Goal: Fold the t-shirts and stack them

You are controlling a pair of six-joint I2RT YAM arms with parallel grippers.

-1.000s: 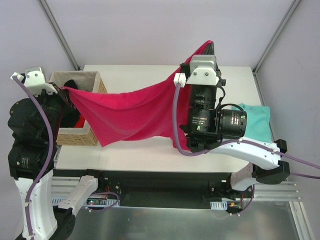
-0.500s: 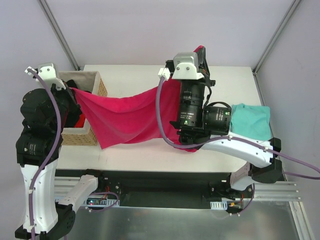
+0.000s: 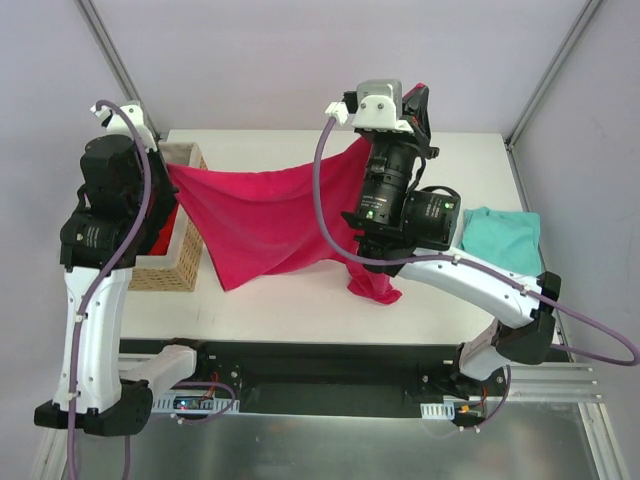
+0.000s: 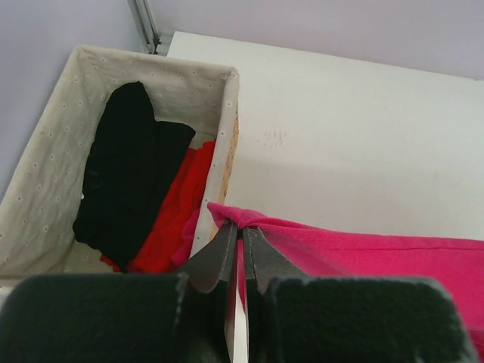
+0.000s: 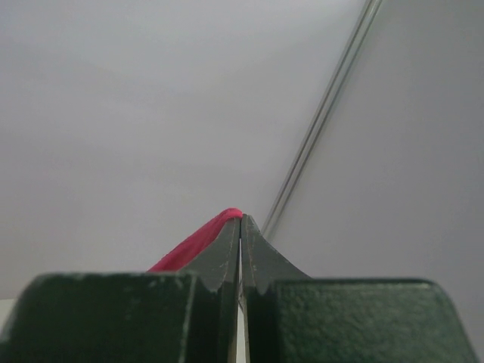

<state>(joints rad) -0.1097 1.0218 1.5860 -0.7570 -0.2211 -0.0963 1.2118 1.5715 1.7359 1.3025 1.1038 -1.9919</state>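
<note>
Left fingers (image 4: pixel 223 253) and right fingers (image 5: pixel 225 257) are clamping opposite corners of the magenta t-shirt (image 3: pixel 270 220), stretching it over the bench (image 3: pixel 300 300). Such shallow pinches may be letting the cloth slip under tension.

Both wrists raised. The left arm (image 3: pixel 85 300) climbs from its base at 7 o'clock to 10 o'clock, left tool (image 4: pixel 240 229) jaws pressed together on a corner of the pink t-shirt (image 3: pixel 270 220). The right arm (image 3: pixel 480 290) sweeps from its base at 5 o'clock to 12 o'clock, right tool (image 5: pixel 241 221) jaws pinched on another edge of the shirt.
</note>
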